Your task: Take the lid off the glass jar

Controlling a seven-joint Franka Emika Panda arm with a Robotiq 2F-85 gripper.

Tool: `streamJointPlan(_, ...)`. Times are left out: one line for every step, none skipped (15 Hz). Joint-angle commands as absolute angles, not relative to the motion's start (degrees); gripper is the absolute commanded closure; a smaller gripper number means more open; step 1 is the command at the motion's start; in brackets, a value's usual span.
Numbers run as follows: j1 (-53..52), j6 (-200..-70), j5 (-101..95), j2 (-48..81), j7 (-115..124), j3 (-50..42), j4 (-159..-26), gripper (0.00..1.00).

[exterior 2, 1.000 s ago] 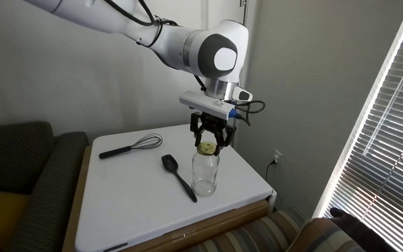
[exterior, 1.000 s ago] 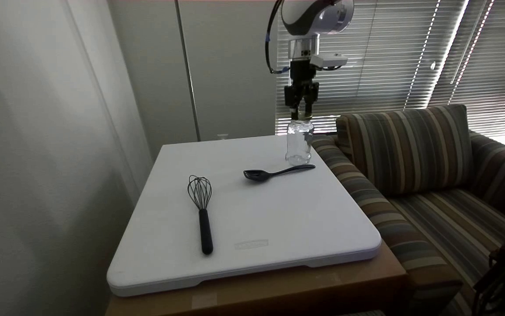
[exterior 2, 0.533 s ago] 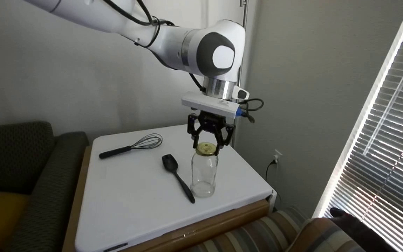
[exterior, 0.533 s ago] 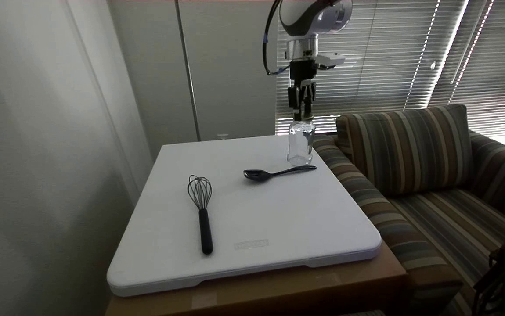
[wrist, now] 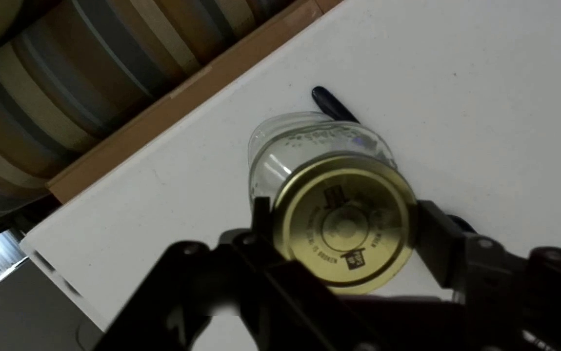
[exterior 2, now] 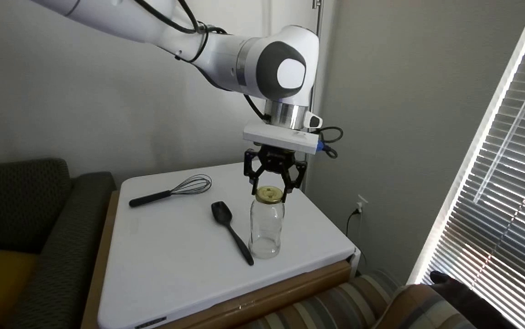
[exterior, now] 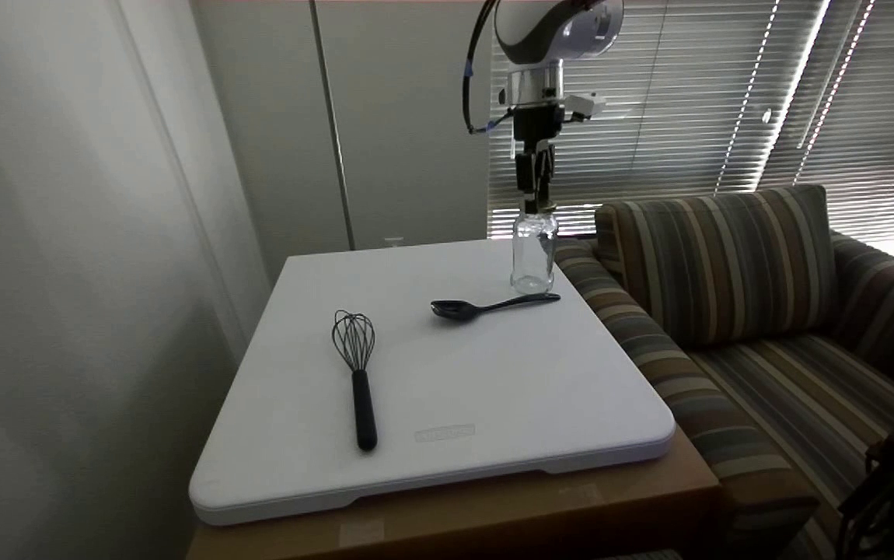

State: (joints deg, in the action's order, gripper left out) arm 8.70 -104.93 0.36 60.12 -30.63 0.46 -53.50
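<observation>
The lid (wrist: 310, 200) fills my hand (exterior 2: 269, 196); below, the jar (exterior 2: 266, 228) blocks me. Either side, I see free air.

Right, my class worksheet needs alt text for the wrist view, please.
A black gripper holds the edges of a gold lid on a clear glass jar, seen from above on a white tabletop. A dark handle peeks out beyond the jar; striped upholstery shows at upper left.

Your arm (exterior 2: 219, 57) extends from the upper left in an exterior view and bends down at the wrist (exterior 2: 285, 115), so your tool (exterior 2: 269, 195) points downward in both exterior views. Its two black fingers (wrist: 436, 239) bow outward higher up and angle inward lower down, gripping, their pads (wrist: 261, 217) face to face across a gap in your wrist view.
</observation>
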Motion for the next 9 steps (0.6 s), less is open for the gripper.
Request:
streamJointPlan(9.3,-108.6,1.3,59.7,-31.3,1.1,-54.8,0.53)
streamJointPlan(9.0,-109.9,1.2,59.7,-30.8,0.9,-55.1,0.53)
streamJointPlan(8.8,-111.2,0.7,59.7,-31.2,0.7,-55.4,0.53)
streamJointPlan(8.7,-112.1,0.3,59.5,-32.1,0.6,-55.5,0.53)
streamJointPlan(8.5,-112.3,-0.4,59.6,-33.5,0.5,-55.3,0.53)
streamJointPlan(8.4,-112.9,-0.9,59.6,-34.8,0.5,-55.3,0.53)
streamJointPlan(8.5,-112.7,-1.1,59.7,-36.6,0.8,-55.2,0.53)
streamJointPlan(9.1,-111.0,-1.9,59.9,-38.8,2.1,-54.7,0.53)
streamJointPlan(9.6,-109.1,-1.7,60.0,-42.6,3.1,-54.8,0.53)
